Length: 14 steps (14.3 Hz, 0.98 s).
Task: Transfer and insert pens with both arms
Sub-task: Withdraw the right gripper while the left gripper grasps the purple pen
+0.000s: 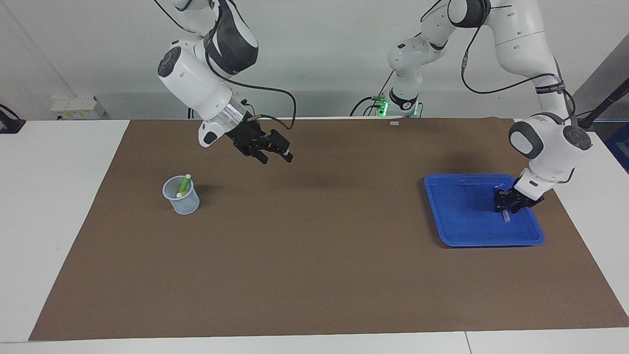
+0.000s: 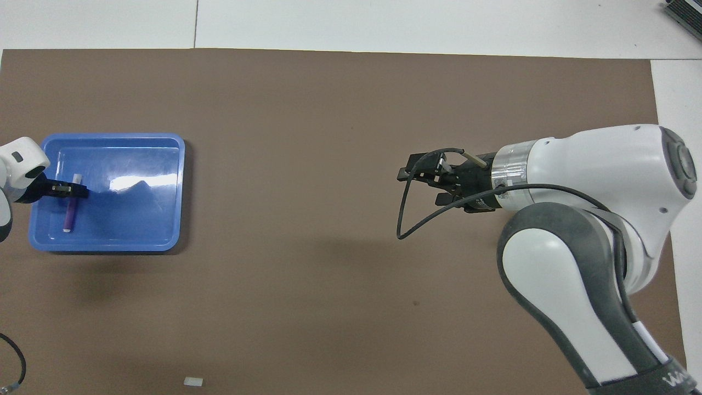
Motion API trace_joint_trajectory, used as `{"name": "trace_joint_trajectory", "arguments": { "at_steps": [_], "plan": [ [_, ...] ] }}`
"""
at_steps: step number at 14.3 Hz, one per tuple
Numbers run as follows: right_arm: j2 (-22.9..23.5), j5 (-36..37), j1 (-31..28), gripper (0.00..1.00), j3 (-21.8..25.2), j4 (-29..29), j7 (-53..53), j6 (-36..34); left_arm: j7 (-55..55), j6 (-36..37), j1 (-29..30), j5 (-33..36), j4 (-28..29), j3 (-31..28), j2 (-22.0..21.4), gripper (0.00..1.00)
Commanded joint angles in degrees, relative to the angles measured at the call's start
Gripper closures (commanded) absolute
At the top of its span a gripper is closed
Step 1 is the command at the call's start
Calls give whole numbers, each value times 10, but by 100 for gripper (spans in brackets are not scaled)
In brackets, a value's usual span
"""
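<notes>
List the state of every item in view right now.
purple pen: lying flat in the blue tray, left gripper across it.
blue tray: flat on the mat, holds only the purple pen.
green pen: standing tilted in the cup.
second pen: in the cup, mostly hidden.
cup: upright on the mat.
left gripper: down in the tray.
right gripper: jaws open, empty, raised over the mat.
</notes>
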State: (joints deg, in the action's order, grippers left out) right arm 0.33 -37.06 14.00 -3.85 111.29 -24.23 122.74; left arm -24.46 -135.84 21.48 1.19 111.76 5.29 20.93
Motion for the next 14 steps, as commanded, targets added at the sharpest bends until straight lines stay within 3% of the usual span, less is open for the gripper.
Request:
{"name": "trace_joint_trajectory", "arguments": {
  "at_steps": [1,3,4,9,14],
  "plan": [
    [-5,-28,1,0,-5,-1,-18,12,0,7,2,12,-2,1,3,77],
    [-5,-52,1,0,-12,-3,-62,31,1,6,0,12,-2,1,3,96],
    [-5,-53,1,0,-17,-3,-82,48,2,6,0,12,-2,1,3,100],
    [-2,-56,16,0,-35,-3,-153,101,2,19,0,12,-9,1,3,100],
    [-3,-82,18,0,-35,-3,-161,103,33,107,-4,11,-63,2,3,100]
  ]
}}
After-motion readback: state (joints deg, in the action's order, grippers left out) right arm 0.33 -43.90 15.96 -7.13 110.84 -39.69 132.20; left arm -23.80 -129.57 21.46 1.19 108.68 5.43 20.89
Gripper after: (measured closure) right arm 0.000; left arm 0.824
